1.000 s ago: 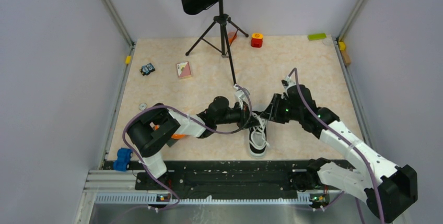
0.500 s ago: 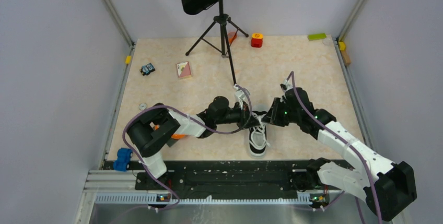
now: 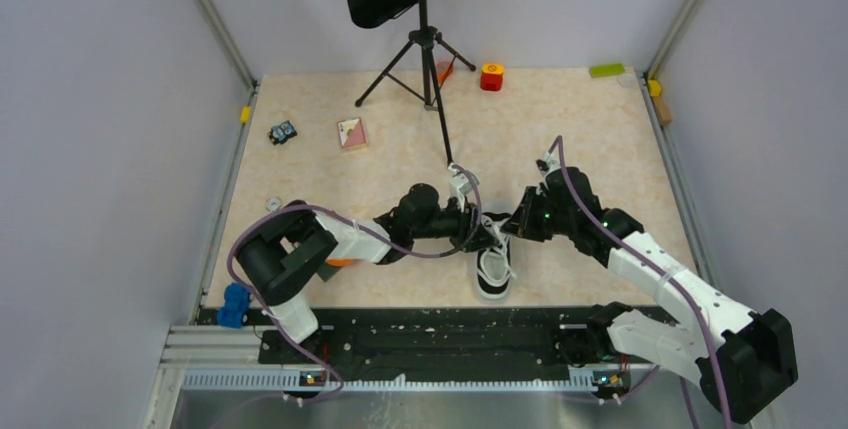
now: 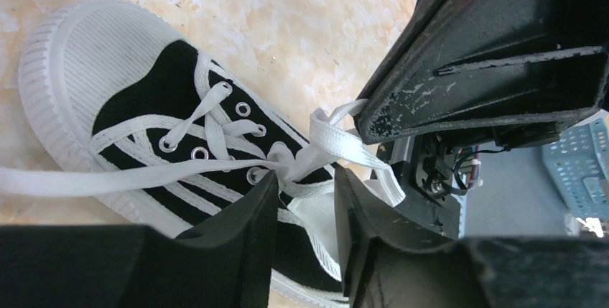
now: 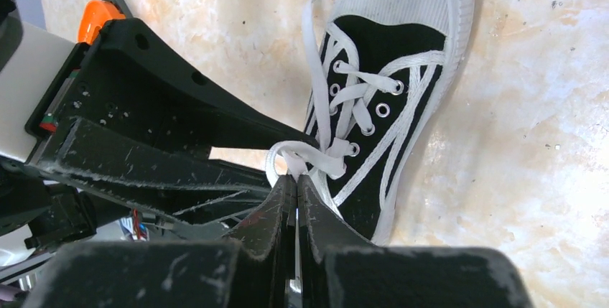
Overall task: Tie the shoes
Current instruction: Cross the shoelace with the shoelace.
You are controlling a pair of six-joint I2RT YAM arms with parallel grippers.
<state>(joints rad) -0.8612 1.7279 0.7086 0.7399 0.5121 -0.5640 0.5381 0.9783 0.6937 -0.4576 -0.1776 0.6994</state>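
**Over the sneaker's eyelets, both of my tools at the laces**

Near the front edge of the desk [image 3: 580, 139], between my two arms, the black sneaker [image 3: 492, 269] sits on its white sole with its toe cap pointing toward my bases. Both tools meet just above its upper eyelets, close to each other.

My left tool [image 4: 303, 179] has its jaws apart. The crossing of the white laces [image 4: 316, 150] lies in the gap between them, and I cannot tell whether either pad touches it.

My right tool [image 5: 296, 177] is closed, fingers pressed together, and its tips pinch a loop of lace right over the top eyelets.

One loose strand runs from the eyelets past the side of the toe cap and onto the desk.
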